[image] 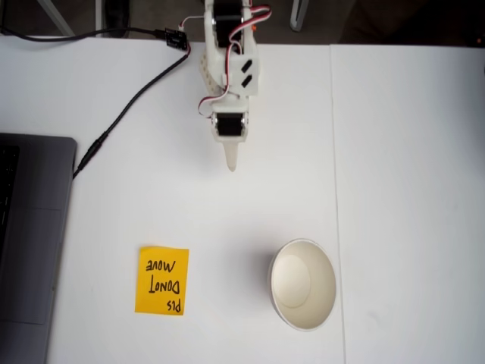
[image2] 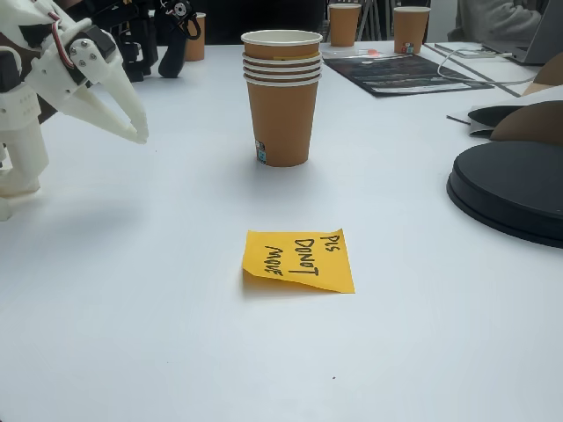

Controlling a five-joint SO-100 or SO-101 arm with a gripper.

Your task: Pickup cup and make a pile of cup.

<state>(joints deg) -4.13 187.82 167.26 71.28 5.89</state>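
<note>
The orange-yellow sticky note [image2: 298, 260] on the table reads "PLS DONOT MOVE" in black handwriting

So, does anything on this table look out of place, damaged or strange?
Nothing is spilled or broken. The pile of cups stands upright. Only the orange note looks slightly odd: one corner lifts off the table. The pincer hangs away from both.

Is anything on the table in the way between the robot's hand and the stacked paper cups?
Nothing visible: bare white table lies between the hand and the tan paper cup stack; the orange sticky note sits aside.
</note>
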